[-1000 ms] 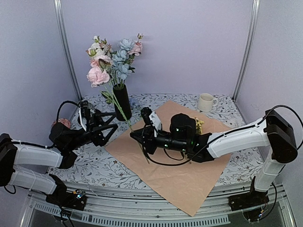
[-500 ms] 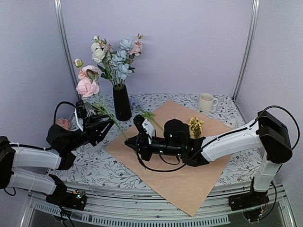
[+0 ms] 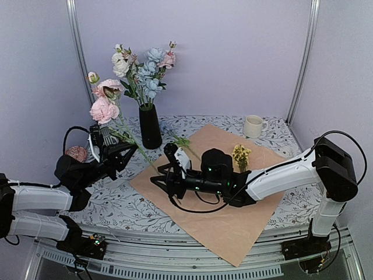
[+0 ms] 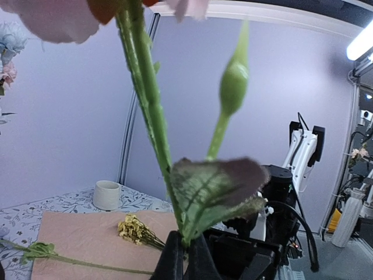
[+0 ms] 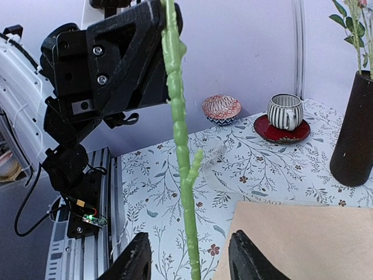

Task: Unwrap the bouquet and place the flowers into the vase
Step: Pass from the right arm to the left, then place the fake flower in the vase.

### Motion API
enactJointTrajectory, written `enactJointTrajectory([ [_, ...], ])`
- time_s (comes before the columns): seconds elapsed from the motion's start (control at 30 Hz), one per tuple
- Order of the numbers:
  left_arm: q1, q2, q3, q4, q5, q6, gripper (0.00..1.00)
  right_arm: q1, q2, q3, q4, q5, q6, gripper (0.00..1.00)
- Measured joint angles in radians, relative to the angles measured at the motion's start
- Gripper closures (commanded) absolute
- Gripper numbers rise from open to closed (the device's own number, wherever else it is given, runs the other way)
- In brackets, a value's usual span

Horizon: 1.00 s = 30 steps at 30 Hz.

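Pink flower (image 3: 102, 108): shifted left of vase (image 3: 150, 125); left gripper (image 3: 127, 151) now pinches its stem (image 3: 143, 156). Right gripper (image 3: 158, 176): spread, in front of vase. Other blooms (image 3: 145, 67): some in vase, some on paper.

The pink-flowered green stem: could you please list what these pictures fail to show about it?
1. Left wrist view: the blooms of the pink-flowered green stem are blurred and cut off by the top edge.
2. Right wrist view: the stem runs out of the top and bottom edges, so neither end shows.
3. Top view: its lower end is lost against the black right pincer, and the left pincer's hold is too small to see.
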Motion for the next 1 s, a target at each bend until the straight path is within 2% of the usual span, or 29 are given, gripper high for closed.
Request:
enactJointTrajectory([
  [0.1, 0.0, -0.003, 0.0, -0.021, -0.008, 0.01, 1.0, 0.0, -0.016, -0.032, 0.013, 0.017, -0.014, 0.41],
  [0.27, 0.0, -0.005, 0.0, -0.045, -0.016, 0.029, 1.0, 0.0, -0.083, -0.112, 0.026, 0.057, -0.043, 0.05],
  [0.3, 0.0, -0.005, 0.0, -0.051, -0.018, 0.033, 1.0, 0.0, -0.103, -0.129, 0.026, 0.068, -0.052, 0.0],
  [0.6, 0.0, -0.016, 0.007, -0.144, -0.063, 0.093, 1.0, -0.026, -0.292, -0.262, 0.026, 0.143, -0.086, 0.01],
  [1.0, 0.0, -0.016, 0.039, -0.296, -0.173, 0.183, 1.0, -0.299, -0.475, -0.363, -0.073, 0.109, -0.079, 0.01],
])
